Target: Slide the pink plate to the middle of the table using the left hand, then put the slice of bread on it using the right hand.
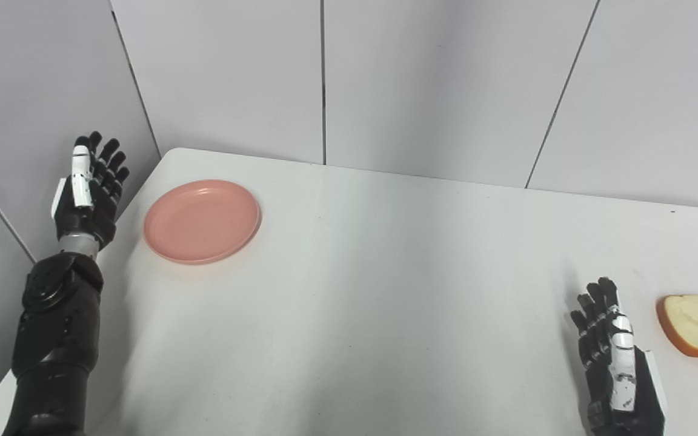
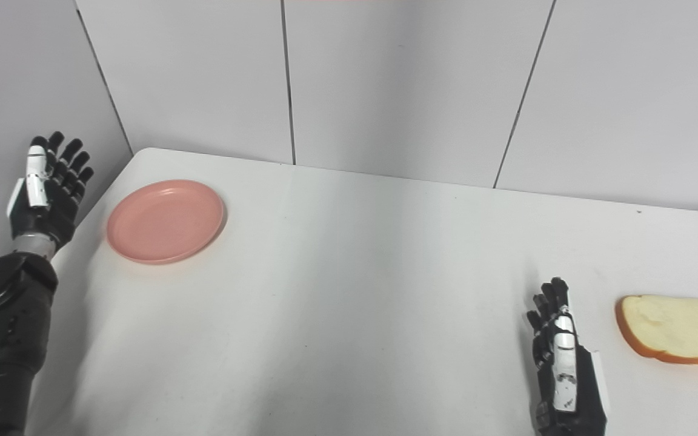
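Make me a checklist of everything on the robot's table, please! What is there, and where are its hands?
Surface: white table, bare across the middle.
Job's things: pink plate sits empty near the far left corner; slice of bread lies flat near the right edge. They are far apart.
Clutter: nothing seen.
Hands: left hand is open, fingers up, just off the table's left edge beside the plate, not touching it. Right hand is open, just left of the bread, not touching it.
Cables: nothing seen.
Surroundings: grey wall panels behind and to the left of the table.
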